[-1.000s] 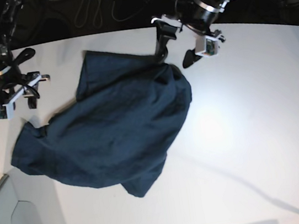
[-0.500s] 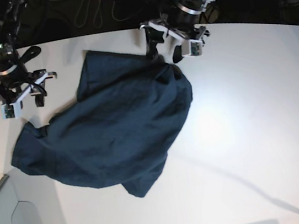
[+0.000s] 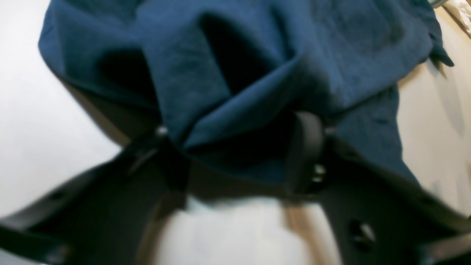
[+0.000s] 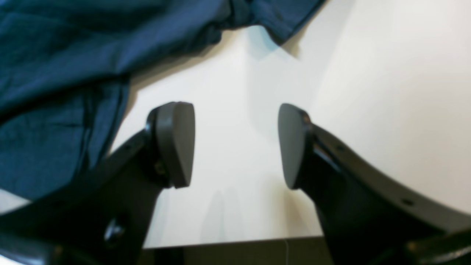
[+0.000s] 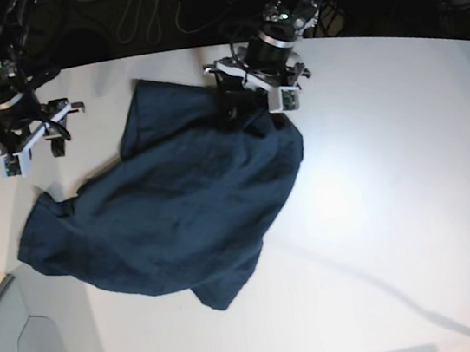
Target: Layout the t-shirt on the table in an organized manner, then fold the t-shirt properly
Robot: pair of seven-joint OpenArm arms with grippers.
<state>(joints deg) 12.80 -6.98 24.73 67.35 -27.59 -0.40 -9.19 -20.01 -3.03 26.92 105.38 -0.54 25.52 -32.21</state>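
Left gripper sits at the far edge of the dark navy t-shirt, with a bunched fold of the cloth lying between its two black fingers. The fingers stand partway apart with fabric filling the gap; the blurred wrist view does not settle whether they are pressing the fold or only straddling it. In the base view this gripper is planted on the shirt's upper rim, at its upper right part.

Right gripper has its pads spread wide with nothing between them, only bare white tabletop showing in the gap. It hangs just beside the t-shirt, off the cloth: in its wrist view the navy fabric lies beyond and to one side of the fingers, not touching them. In the base view it stands apart from the shirt's near sleeve corner, close to the table's curved edge.

Between the two grippers the t-shirt lies crumpled and unspread on the table, a rumpled slanting mass running from the left gripper down toward the front edge, with a lower corner pointing forward. Most of the tabletop beyond the shirt, away from the right gripper, is bare white.
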